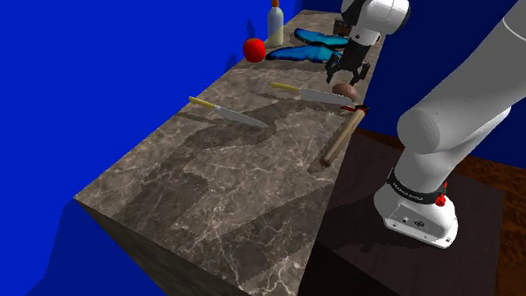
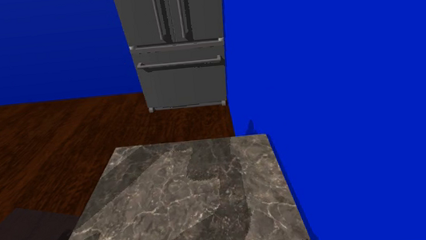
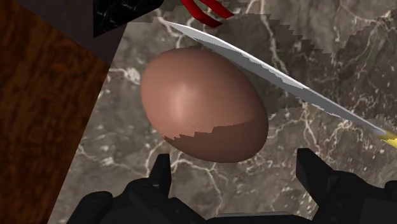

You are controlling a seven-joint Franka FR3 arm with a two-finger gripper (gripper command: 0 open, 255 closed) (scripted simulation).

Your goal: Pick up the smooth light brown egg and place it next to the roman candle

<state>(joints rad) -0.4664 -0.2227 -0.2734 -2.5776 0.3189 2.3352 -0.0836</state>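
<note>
gripper (image 3: 235, 159) spread | egg (image 3: 203, 105) just ahead, untouched | knife (image 3: 286, 79) beside egg

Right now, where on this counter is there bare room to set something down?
The broad marble stretch of the counter toward the shoulder view's lower left, past the yellow-handled knife and the roman candle, is bare. The far end is crowded: egg, second knife, blue pieces, red ball, bottle.

arm (image 1: 467, 100): goes up from base at shoulder view's lower right, bends over at the top, forearm slanting down and to the left. wrist (image 1: 387, 8) pitched downward. end effector (image 1: 348, 75) points down, low. black fingers (image 3: 160, 175) stand well apart, gripping nothing.
</note>
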